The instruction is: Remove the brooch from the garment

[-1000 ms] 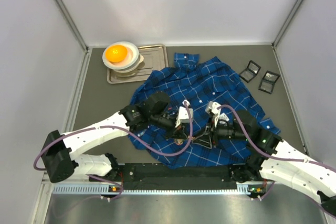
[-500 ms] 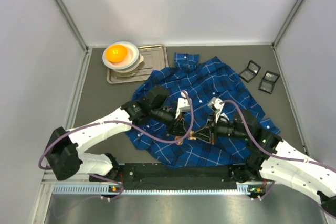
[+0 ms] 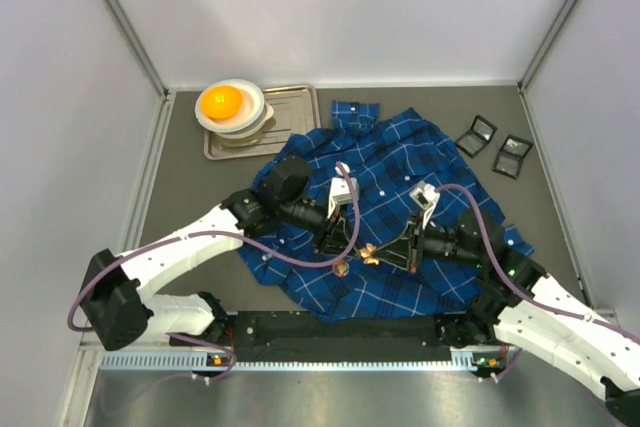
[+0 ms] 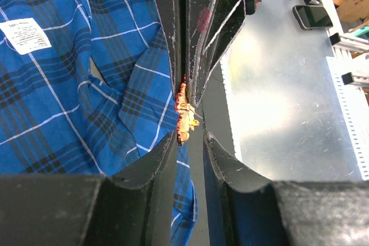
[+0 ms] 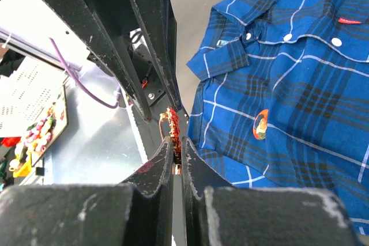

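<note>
The dark-blue plaid shirt [image 3: 400,162] lies spread out mid-table. My right gripper [image 3: 380,253] is shut on a small red-gold glittery brooch [image 3: 369,252], held edge-on between its pads in the right wrist view [image 5: 172,122] at the shirt's near part. I cannot tell whether the brooch still hangs on the cloth. My left gripper [image 3: 335,245] is open and faces the right one. Its jaws [image 4: 189,136] stand a little apart, and the brooch [image 4: 184,110] is just beyond their tips, beside a fold of the shirt [image 4: 86,84].
An orange oval badge [image 5: 260,124] sits on the shirt near the grippers. A white bowl with an orange ball [image 3: 228,104] stands on a metal tray [image 3: 295,107] at the back left. Two small black boxes [image 3: 477,134] [image 3: 513,155] lie at the back right.
The two grippers have drawn apart. The right one moved back to the right with the brooch in it. The left one moved up and left and now stands open.
</note>
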`<state>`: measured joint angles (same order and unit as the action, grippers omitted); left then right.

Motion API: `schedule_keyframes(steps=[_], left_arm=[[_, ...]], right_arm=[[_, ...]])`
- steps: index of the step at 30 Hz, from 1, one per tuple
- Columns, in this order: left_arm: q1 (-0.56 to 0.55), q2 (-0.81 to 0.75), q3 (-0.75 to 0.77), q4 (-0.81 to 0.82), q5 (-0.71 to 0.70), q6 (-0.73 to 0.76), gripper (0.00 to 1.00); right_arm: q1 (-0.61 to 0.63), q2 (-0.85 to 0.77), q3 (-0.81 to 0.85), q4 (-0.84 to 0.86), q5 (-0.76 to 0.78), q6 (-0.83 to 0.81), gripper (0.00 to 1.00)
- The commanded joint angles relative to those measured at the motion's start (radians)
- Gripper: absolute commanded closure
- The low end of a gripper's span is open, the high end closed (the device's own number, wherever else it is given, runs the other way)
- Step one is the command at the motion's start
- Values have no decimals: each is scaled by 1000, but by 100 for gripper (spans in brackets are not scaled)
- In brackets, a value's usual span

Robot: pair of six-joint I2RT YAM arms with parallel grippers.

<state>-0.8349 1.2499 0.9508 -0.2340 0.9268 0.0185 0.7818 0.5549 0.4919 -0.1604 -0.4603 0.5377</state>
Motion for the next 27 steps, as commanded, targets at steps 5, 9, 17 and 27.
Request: schedule_keyframes(steps=[5, 9, 17, 27], left_arm=[[28, 8, 13, 116, 99, -104, 70], [34, 31, 14, 117, 112, -114, 70], [36, 48, 5, 127, 147, -130, 69], [36, 91, 2, 151, 204, -154, 71]], right_arm=[[-12, -15, 4, 47, -15, 22, 100], [-12, -12, 14, 55, -18, 25, 100], [-12, -10, 17, 73, -23, 36, 100], [-12, -10, 16, 87, -21, 41, 100]])
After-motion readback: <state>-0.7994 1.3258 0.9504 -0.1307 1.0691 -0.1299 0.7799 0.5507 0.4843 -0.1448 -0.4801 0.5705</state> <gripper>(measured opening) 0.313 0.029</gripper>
